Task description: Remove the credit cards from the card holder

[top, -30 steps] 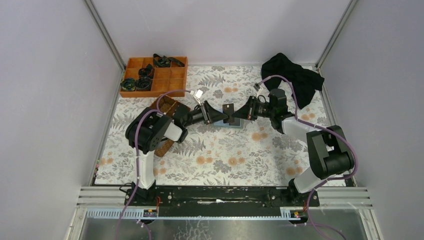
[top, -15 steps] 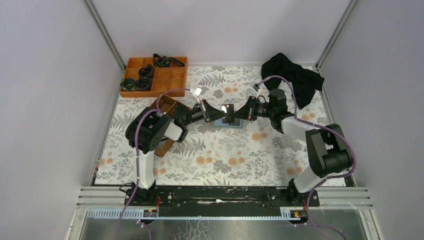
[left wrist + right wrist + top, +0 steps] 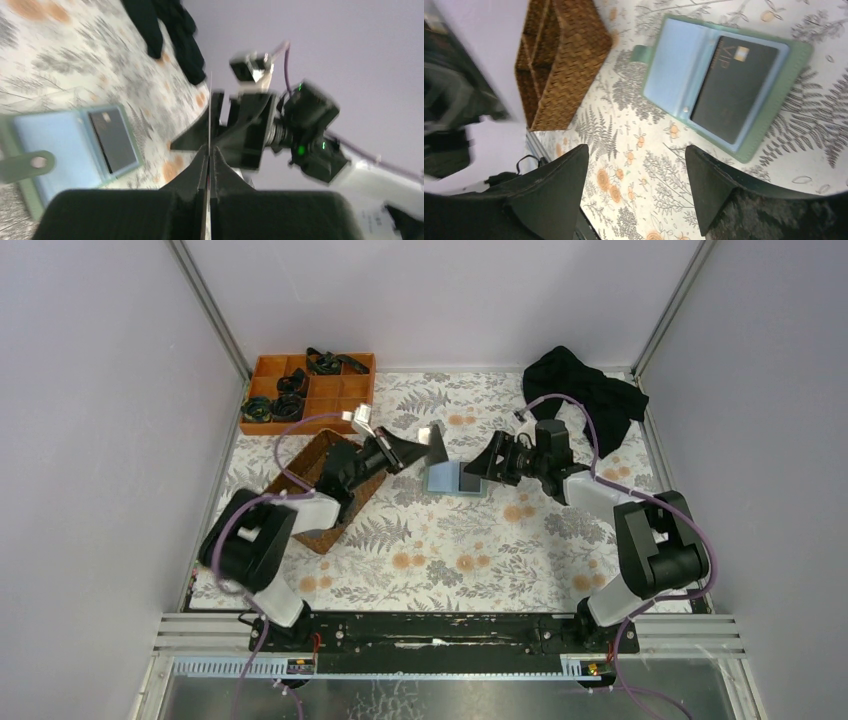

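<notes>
The card holder (image 3: pixel 445 478) lies open on the flowered table, light blue inside with a grey-green rim (image 3: pixel 769 125). One dark credit card (image 3: pixel 734 95) marked VIP sits in its right half. My left gripper (image 3: pixel 424 452) is shut on a dark credit card (image 3: pixel 435 443), held in the air left of the holder. In the left wrist view this card shows edge-on as a thin line (image 3: pixel 209 110) between the fingers, at my left gripper (image 3: pixel 209 147). My right gripper (image 3: pixel 478 468) hangs open just right of the holder, its jaws (image 3: pixel 636 155) wide apart with nothing between them.
A brown wicker basket (image 3: pixel 318 490) with compartments stands under the left arm, left of the holder. An orange divided tray (image 3: pixel 308 390) with black items is at the back left. A black cloth (image 3: pixel 585 395) lies at the back right.
The right gripper let go of the card and opened wide. The left gripper closed on that card and carried it up and to the left, away from the right gripper.
</notes>
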